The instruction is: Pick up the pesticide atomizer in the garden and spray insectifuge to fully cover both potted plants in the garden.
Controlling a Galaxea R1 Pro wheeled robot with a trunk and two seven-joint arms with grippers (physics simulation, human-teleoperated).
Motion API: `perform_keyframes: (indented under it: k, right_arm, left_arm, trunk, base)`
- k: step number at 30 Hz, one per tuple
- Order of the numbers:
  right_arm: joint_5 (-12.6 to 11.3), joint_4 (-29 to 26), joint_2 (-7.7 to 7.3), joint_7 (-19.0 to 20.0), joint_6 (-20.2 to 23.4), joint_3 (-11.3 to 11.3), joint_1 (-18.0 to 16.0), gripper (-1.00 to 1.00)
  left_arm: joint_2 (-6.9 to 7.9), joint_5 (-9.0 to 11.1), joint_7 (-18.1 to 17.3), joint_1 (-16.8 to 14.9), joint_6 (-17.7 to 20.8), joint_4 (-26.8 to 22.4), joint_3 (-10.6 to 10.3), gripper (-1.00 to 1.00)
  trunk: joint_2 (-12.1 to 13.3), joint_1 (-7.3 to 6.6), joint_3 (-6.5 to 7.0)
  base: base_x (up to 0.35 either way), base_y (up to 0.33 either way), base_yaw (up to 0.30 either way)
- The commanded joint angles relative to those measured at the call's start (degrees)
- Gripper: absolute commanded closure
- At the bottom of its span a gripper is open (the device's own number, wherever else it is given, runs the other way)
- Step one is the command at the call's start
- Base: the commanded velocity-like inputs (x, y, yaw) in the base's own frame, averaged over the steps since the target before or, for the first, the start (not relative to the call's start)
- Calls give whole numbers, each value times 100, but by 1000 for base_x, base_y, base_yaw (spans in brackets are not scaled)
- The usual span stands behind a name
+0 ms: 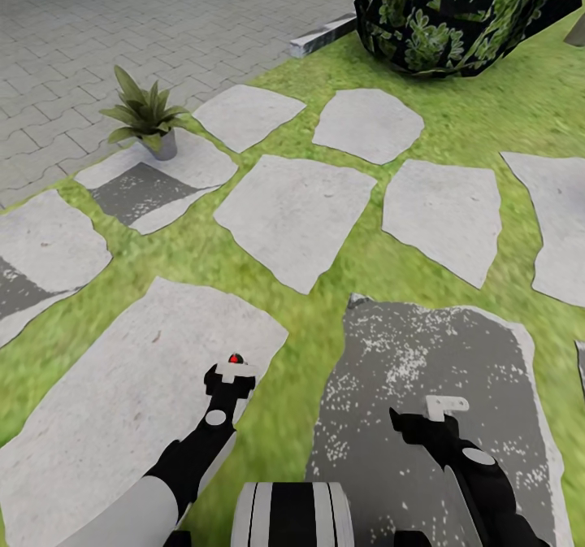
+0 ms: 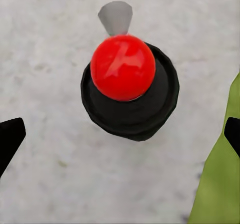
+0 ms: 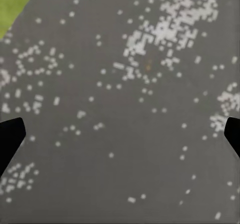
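The pesticide atomizer (image 2: 123, 69) stands upright on a pale stepping stone, seen from straight above in the left wrist view: round red top, dark body, grey trigger head. In the head view only its red top (image 1: 236, 359) peeks past my left gripper (image 1: 230, 378). The left gripper (image 2: 122, 134) hangs open above it, with the fingertips far apart on either side and not touching. One potted plant (image 1: 147, 115), an olive-green rosette in a small grey pot, sits on a stone at the far left. My right gripper (image 1: 424, 427) is open over a dark speckled stone (image 3: 130, 109).
Irregular grey stepping stones (image 1: 294, 210) lie across the green lawn (image 1: 203, 254). Grey paving (image 1: 122, 19) fills the far left. A big dark round bush (image 1: 455, 10) stands at the far right, with a low stone kerb (image 1: 321, 36) beside it.
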Motion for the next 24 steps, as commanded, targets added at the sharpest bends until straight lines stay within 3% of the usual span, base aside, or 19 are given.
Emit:
perform_keyframes:
  k: [1,24]
  right_arm:
    - [0,-6,-1,8,30,-2,0,-100]
    - [0,-5,-1,10,30,-2,-2,-100]
  left_arm:
    - [4,56,43,-5,-27,6,-44,-100]
    - [4,55,43,-8,-27,6,-66,-100]
  trunk:
    - [-1,0,-3]
    - [-1,0,-3]
  base:
    - [18,0,0]
    - [39,0,0]
